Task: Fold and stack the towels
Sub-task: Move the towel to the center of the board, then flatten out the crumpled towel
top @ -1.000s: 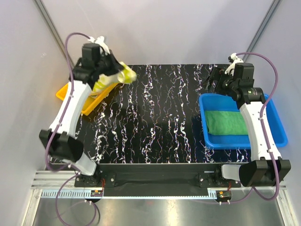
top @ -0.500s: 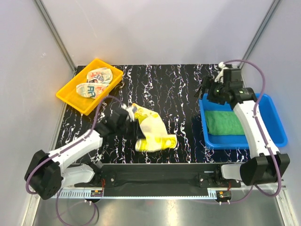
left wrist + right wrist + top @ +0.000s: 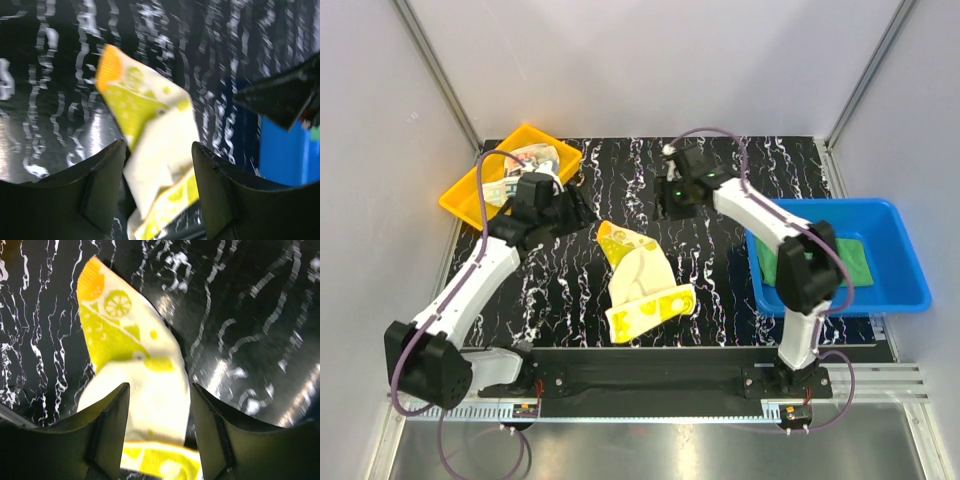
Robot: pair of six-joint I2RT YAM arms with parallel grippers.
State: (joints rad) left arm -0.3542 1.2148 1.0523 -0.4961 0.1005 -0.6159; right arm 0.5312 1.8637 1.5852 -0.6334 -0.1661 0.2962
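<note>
- Done, we judge: the green towel [image 3: 857, 258] lies flat inside the blue bin [image 3: 910, 292].
- The yellow towel [image 3: 638, 283] lies rumpled on the table [image 3: 720, 275], well left of the blue bin, not yet folded.
- The printed towel [image 3: 533, 156] sits bunched in the yellow tray [image 3: 460, 200], farthest from the blue bin.
- Left pincer [image 3: 157, 147] and right pincer [image 3: 160, 387] both gape, holding nothing.
</note>
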